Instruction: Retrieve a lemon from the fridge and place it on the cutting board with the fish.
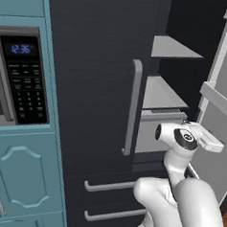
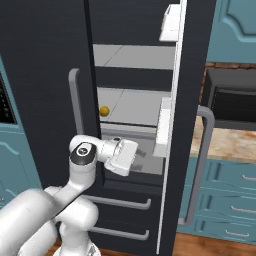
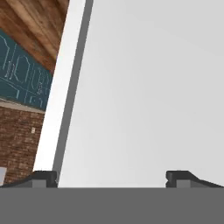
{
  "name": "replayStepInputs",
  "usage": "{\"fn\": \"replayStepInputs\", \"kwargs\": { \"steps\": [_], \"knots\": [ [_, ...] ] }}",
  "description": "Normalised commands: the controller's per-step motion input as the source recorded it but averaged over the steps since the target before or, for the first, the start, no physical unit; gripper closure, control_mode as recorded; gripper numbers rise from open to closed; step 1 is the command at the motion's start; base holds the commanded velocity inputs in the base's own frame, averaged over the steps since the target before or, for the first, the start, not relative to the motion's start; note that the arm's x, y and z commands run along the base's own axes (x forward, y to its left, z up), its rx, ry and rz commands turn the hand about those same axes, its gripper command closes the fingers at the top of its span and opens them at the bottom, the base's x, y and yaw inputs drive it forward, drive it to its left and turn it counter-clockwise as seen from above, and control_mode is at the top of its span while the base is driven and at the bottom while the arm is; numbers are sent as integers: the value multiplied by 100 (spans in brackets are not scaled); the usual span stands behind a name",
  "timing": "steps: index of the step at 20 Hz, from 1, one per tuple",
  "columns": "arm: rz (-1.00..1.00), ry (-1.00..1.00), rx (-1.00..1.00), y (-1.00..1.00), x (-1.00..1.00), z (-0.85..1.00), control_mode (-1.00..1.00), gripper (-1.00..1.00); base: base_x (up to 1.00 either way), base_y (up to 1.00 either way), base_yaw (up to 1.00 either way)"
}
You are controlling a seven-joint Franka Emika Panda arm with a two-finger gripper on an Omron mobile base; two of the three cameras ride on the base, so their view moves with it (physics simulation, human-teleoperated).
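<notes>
Fridge (image 2: 45, 75): right-hand door swung open, left-hand door shut, grey shelves exposed

Lemon (image 2: 104, 111) sits on a middle shelf (image 2: 135, 107), at its left end, close against the edge of the shut door. Nothing touching it. Roundish, so no long axis to read and no way to say which end points where at this size

Pincer (image 3: 111, 177): wide, nothing between the tips. In the hand view both dark tips stand far apart against the pale inner face of the open door, with a strip of wood floor, teal cabinets and brick wall past the door's edge. So the hand looks at the door, not at the fruit

From the right base view the hand hangs at the fridge opening, below the lemon's shelf and a little to its right, apart from it

Progress, as judged: door opening done. Early stage. Left to do: turn the hand toward the shelf, reach in, take the lemon, carry it out, set it on the board beside the fish

Microwave panel (image 1: 24, 80) in teal cabinetry left of the fridge
</notes>
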Motion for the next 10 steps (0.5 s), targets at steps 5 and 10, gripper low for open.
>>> {"fn": "replayStepInputs", "kwargs": {
  "steps": [5, 10],
  "knots": [
    [-2, 1, 18, 100, 0, -38, -100, -100, 0, 0, 0],
    [-6, -8, 53, 100, 12, -33, -100, -100, 0, 0, 0]
  ]
}}
